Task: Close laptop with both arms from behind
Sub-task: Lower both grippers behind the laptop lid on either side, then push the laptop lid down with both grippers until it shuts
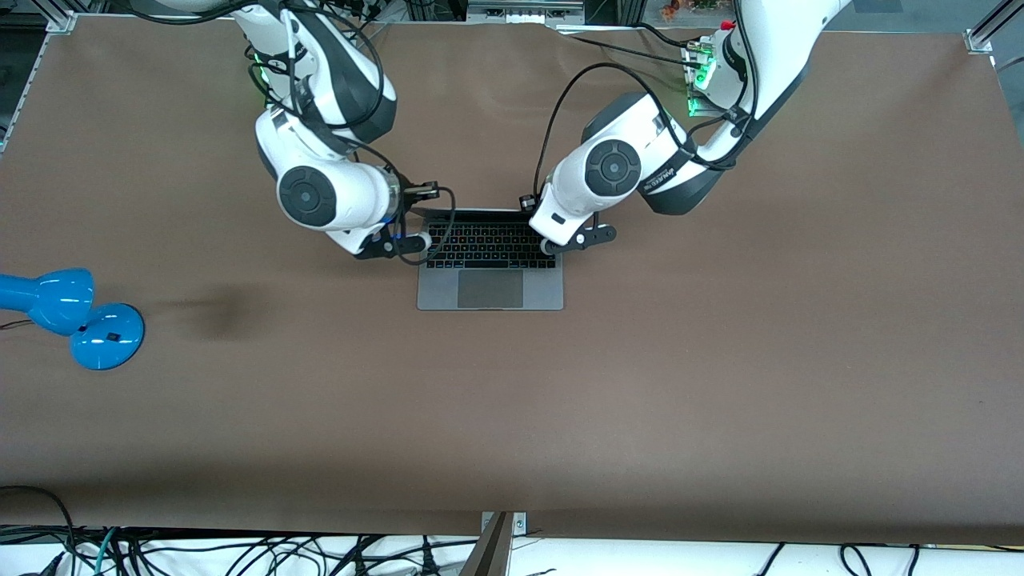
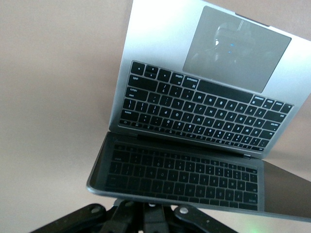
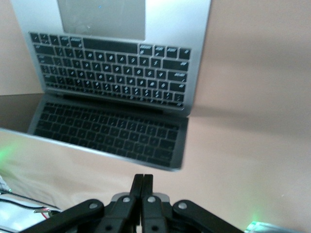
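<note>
Laptop (image 1: 490,264) sits centre-frame in the front view, a bit above the middle, on the brown table (image 1: 720,360), base flat w/ trackpad toward the lower edge. The lid isn't down yet: both wrist views show the dark screen leaning back from the keys, w/ the keyboard mirrored in it, so it's partly folded at most; exact angle hard to judge from above. Right pincer (image 1: 404,240) comes in from the upper left of the front view and is at the laptop's left edge by the hinge end; in its wrist view the fingers (image 3: 142,187) are pressed together, clenched on nothing, just above the lid's top edge. Left pincer (image 1: 580,238) comes from the upper right and is at the laptop's right edge; its fingers (image 2: 146,213) also look closed w/ nothing between them, low in its wrist view under the lid edge. Judgement: both arms are in place at the lid, push has barely begun, if at all; what's left is bringing the screen fully down onto the keys, evenly on both sides. Blue lamp (image 1: 68,316) at the frame's left edge, well apart.
</note>
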You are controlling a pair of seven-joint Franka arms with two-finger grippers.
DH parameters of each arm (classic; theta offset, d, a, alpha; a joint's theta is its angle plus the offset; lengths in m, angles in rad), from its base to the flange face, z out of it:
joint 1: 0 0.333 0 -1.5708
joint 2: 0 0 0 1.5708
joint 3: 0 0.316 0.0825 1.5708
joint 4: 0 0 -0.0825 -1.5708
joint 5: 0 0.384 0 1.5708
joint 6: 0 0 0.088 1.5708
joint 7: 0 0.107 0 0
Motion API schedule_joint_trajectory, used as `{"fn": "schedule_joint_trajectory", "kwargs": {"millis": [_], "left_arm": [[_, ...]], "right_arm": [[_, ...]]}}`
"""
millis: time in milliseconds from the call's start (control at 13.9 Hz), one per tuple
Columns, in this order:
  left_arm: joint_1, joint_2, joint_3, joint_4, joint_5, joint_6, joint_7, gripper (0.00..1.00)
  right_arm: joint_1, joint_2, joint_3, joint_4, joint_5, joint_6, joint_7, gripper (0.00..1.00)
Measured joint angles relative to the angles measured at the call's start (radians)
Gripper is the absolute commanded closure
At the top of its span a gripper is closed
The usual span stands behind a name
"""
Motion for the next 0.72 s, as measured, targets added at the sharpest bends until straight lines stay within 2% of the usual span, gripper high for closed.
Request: {"fn": "schedule_joint_trajectory", "kwargs": {"millis": [722], "left_arm": [[-0.006, 0.079, 0.022, 0.04, 0.059, 0.0, 0.0, 1.0]], "right_arm": [[-0.007, 0.066, -0.017, 0.0, -0.055, 0.115, -0.032, 0.95]]}}
